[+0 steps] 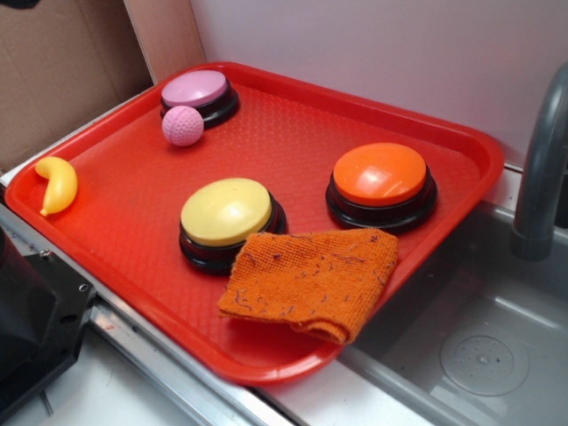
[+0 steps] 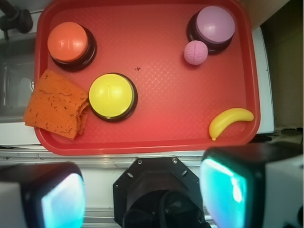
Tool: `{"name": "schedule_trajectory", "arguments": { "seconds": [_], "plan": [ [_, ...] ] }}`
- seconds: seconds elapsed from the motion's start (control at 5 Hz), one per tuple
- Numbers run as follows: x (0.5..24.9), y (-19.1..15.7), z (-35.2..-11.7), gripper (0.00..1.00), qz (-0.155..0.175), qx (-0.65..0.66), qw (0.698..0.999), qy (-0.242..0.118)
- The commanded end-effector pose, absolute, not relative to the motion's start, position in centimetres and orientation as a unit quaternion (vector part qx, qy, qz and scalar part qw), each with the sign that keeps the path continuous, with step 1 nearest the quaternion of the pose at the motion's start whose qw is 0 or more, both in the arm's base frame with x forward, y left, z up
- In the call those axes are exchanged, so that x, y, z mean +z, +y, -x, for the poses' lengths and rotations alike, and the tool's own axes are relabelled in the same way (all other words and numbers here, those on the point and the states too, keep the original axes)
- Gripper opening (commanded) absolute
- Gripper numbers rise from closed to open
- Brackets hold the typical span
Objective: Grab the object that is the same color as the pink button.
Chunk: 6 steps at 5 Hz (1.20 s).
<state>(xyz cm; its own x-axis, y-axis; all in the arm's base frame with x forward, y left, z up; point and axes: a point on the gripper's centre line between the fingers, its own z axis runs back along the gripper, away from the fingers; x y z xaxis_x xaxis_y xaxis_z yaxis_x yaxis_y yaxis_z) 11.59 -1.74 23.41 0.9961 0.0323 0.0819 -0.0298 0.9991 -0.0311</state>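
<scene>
Nearest the wrist camera, the gripper (image 2: 142,190) hangs with its two pale, cyan-lit pads spread wide at the bottom of that view, so the jaws are open with nothing between them, held high and back from the red textured plastic tray (image 2: 156,128), probably to keep the whole layout in sight before committing. Along the tray's front edge, as the exterior view shows it, a folded orange cloth (image 1: 311,282) drapes over the rim, touching the base of the yellow-domed push button (image 1: 227,217). An orange-domed push button (image 1: 382,182) sits toward the right edge. At the far left corner stands the pale pink dome button on a black base (image 1: 197,94), and just beside it, touching or nearly so, rests the small pink dimpled ball (image 1: 183,125), the thing to grab since its colour matches. A yellow toy banana (image 1: 57,184) lies at the left edge, well apart. The ball's closeness to the button leaves little room on that side, so the jaws would likely need to straddle it across the free sides.
</scene>
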Motion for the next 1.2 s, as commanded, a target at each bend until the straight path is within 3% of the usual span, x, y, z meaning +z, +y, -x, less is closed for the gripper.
{"name": "schedule_trajectory", "arguments": {
  "seconds": [0.0, 0.2, 0.4, 0.8, 1.0],
  "plan": [
    [23.4, -1.7, -11.6, 1.00, 0.015, 0.016, 0.999, -0.041],
    [22.3, -0.2, -12.7, 1.00, 0.008, 0.087, 0.995, -0.048],
    [21.0, 1.7, -13.9, 1.00, -0.022, 0.167, 0.985, -0.042],
    [17.5, 5.8, -17.0, 1.00, -0.019, 0.277, 0.953, -0.118],
    [14.8, 7.9, -19.2, 1.00, -0.023, 0.330, 0.934, -0.136]
  ]
}}
